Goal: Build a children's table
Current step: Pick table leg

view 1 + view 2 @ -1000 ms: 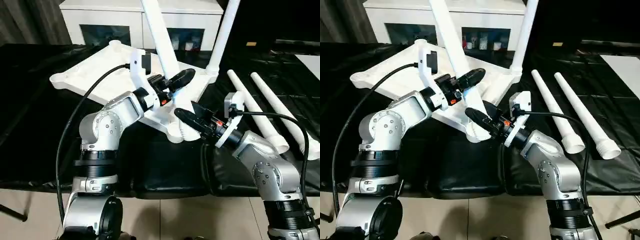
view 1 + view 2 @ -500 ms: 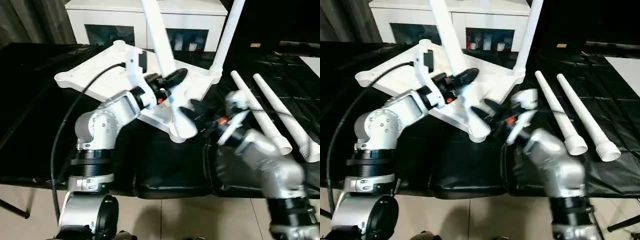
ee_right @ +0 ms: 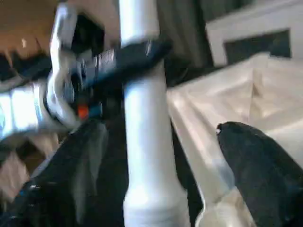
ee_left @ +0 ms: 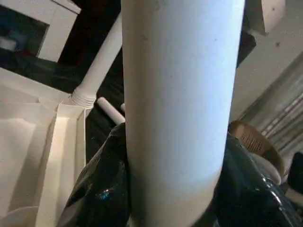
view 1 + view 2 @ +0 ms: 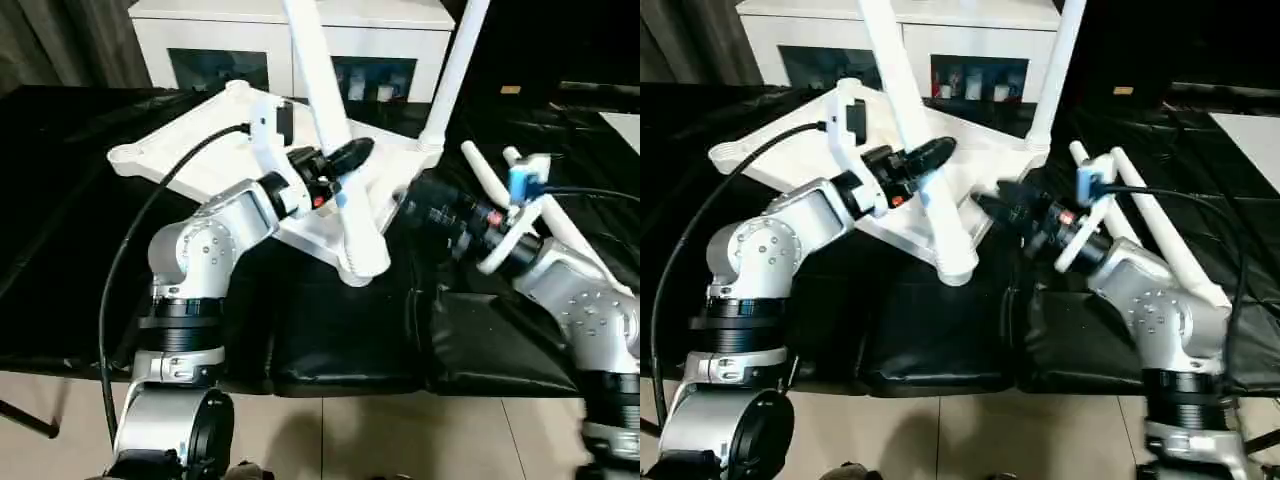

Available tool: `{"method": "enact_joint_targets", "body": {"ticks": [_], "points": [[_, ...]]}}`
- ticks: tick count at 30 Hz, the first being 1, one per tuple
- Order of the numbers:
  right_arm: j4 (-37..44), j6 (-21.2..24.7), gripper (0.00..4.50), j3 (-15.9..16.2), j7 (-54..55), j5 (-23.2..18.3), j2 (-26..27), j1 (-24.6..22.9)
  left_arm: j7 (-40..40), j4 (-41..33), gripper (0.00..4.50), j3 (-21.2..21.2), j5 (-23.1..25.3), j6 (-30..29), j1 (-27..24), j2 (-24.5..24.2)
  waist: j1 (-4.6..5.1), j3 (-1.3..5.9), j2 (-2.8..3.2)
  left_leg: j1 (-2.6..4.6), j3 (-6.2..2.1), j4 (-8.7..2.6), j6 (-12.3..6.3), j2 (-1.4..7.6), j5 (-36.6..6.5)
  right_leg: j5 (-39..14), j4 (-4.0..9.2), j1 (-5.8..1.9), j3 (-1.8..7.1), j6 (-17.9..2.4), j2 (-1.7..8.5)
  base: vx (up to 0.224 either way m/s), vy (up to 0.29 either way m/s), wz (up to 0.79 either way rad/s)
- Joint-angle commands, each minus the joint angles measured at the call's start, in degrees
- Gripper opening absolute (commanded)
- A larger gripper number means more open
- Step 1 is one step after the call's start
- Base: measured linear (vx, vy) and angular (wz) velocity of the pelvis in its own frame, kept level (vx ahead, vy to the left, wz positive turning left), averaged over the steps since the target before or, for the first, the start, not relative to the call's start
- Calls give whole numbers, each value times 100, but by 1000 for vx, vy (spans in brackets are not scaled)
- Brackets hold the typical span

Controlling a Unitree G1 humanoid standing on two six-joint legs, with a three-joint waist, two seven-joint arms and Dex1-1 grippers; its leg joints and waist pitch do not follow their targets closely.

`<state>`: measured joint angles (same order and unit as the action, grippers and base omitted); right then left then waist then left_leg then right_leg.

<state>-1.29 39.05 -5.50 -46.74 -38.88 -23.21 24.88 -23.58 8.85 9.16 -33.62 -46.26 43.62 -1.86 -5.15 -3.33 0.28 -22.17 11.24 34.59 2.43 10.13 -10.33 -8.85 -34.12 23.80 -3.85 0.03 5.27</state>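
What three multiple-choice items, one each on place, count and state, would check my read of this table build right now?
1. Where do the two loose legs lie?
A. On the floor
B. On the black cover, to the robot's right of the tabletop
C. On the white cabinet

2. How many legs stand up from the tabletop?
A. One
B. Four
C. Two

3. What is the left gripper doing?
A. Clamping a leg
B. Hanging open over the cover
C. Pinching a cable

Answers:
1 B: the loose legs rest on the black cover beside the tabletop.
2 A: only the far leg rises from a corner socket.
3 A: the left gripper is closed around the near leg.
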Motion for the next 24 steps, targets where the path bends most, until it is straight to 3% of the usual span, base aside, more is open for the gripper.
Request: {"method": "enact_joint_targets", "body": {"ticks": [1,8,16,24], "points": [[0,184,443,370,37,334,-92,154,-411,-237,191,-368,160,157,120,-124,-26,451,-74,94,-116,-351,-402,246,-605,-1224,362,-337,206,-1194,292,0,0,0],[-188,333,450,670,-50,436,-158,449,-781,-464,191,-948,387,315,46,-307,-23,440,-77,105,-114,-363,-275,259,-753,-1270,351,-328,221,-1196,294,0,0,0],[-210,362,450,784,72,593,-37,638,-742,-430,191,-1134,591,490,43,-331,-24,459,-97,92,-114,-347,-295,255,-580,-1081,314,-344,223,-1211,298,0,0,0],[-228,456,369,884,6,648,-62,621,-908,-402,191,-1298,746,676,30,-446,-25,465,-87,96,-112,-338,-343,256,-510,-937,294,-344,224,-1275,293,0,0,0]]}}
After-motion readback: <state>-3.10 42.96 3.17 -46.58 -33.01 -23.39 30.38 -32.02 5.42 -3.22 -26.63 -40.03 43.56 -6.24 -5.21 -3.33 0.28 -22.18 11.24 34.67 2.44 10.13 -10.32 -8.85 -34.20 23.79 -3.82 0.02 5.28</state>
